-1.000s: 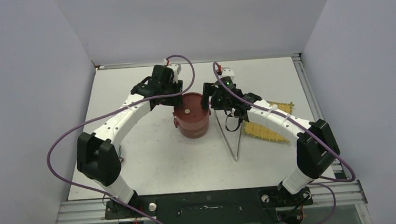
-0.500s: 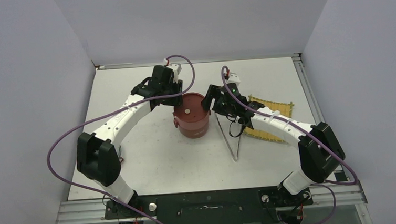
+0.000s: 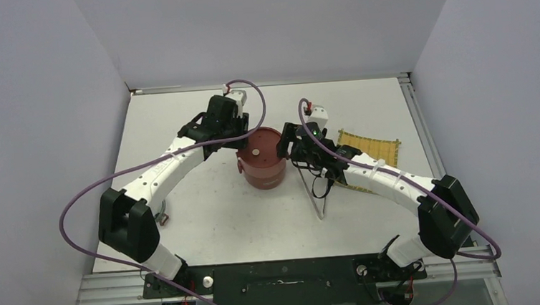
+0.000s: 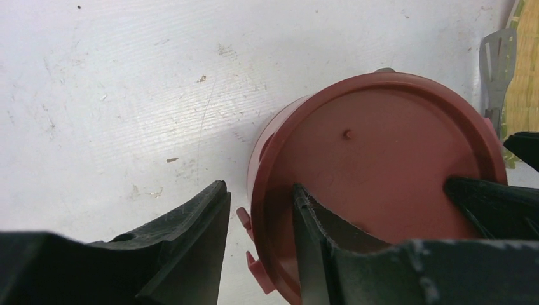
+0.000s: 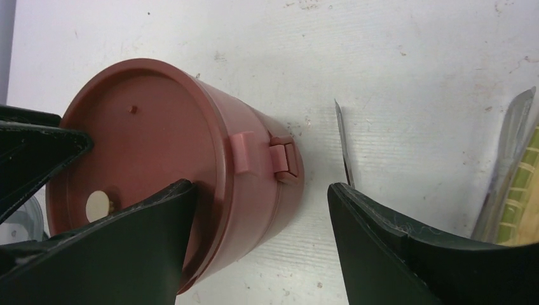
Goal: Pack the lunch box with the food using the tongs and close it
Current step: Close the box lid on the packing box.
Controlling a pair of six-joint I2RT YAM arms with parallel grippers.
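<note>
Lunch box (image 3: 261, 166): lid on, upright, standing between the two claws.
Left claw (image 4: 257, 206): jaws part-spread astride the lid's rim, outer finger clear of the wall, grasping nothing.
Right claw (image 5: 262, 187): released, jaws wide astride the clasp side.
Tongs (image 3: 317, 192): flat on the table (image 3: 222, 220), just outside the right claw.
Mat (image 3: 376, 144): beyond the tongs.

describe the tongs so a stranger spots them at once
On the white table, look right of the round dark-red lunch box. The tongs lie between it and the yellow mat: the only thin silver V, pointing toward the near edge.
</note>
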